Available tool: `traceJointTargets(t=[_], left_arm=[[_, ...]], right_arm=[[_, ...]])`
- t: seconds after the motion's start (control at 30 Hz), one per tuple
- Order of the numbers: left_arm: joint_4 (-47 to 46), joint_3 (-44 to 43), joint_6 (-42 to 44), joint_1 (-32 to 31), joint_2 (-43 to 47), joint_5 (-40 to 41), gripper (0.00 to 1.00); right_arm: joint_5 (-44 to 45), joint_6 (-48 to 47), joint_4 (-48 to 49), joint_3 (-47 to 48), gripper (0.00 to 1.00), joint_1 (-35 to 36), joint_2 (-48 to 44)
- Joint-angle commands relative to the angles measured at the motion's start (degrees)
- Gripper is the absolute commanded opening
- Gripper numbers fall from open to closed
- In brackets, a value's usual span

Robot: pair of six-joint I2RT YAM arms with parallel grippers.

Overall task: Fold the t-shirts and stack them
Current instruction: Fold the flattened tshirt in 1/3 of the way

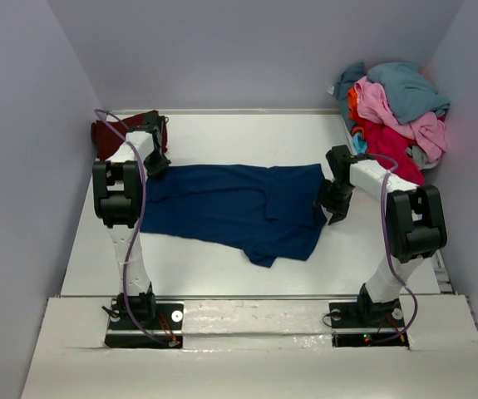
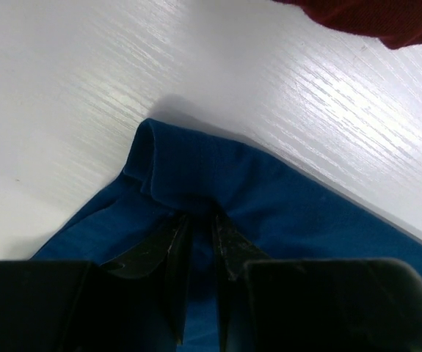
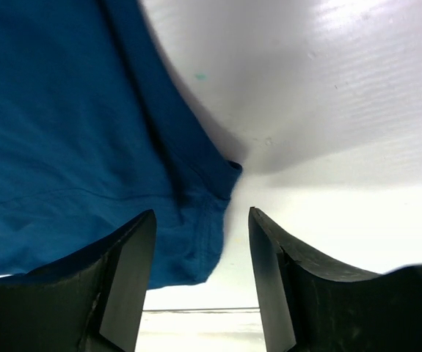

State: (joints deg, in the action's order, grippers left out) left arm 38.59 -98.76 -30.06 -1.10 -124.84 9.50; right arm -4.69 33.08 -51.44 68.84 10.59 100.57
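Navy t-shirt point(image 1: 239, 208) was laid across the table point(image 1: 222, 137). One edge was clamped by the left gripper point(image 2: 199, 242); jaws of the right gripper point(image 3: 199, 271) were parted at the opposite hem.

My left arm point(image 1: 127, 241) and right arm point(image 1: 386, 270) are alike: white tubes between chunky black joint housings. A thin purple cable point(image 1: 141, 195) runs along each, from base to wrist. Each arm stands on a black base plate point(image 1: 143, 322) at the near edge; the right plate shows a tiny green light. My left pincer point(image 2: 199, 215) and right pincer point(image 3: 202, 211) have flat black fingers tapering to angled tips, scuffed pale along the edges.
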Motion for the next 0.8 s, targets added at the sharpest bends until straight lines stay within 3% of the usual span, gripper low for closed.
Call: traceJointTargets(t=[0.0,0.63,0.77], left_arm=[[1.6,-2.6,0.8,0.3,0.3,0.4,0.27],[1.8,-3.3,0.9,0.3,1.0,0.3,0.27],[1.5,-2.9,0.9,0.3,0.9,0.3,0.27]], right_arm=[[0.6,0.9,-1.0,-1.4,0.62,0.3,-0.6],[-4.3,1.3,8.3,-4.2,0.63,0.3,5.6],[-4.8,1.4,8.9,-3.4,0.56,0.3,6.3]])
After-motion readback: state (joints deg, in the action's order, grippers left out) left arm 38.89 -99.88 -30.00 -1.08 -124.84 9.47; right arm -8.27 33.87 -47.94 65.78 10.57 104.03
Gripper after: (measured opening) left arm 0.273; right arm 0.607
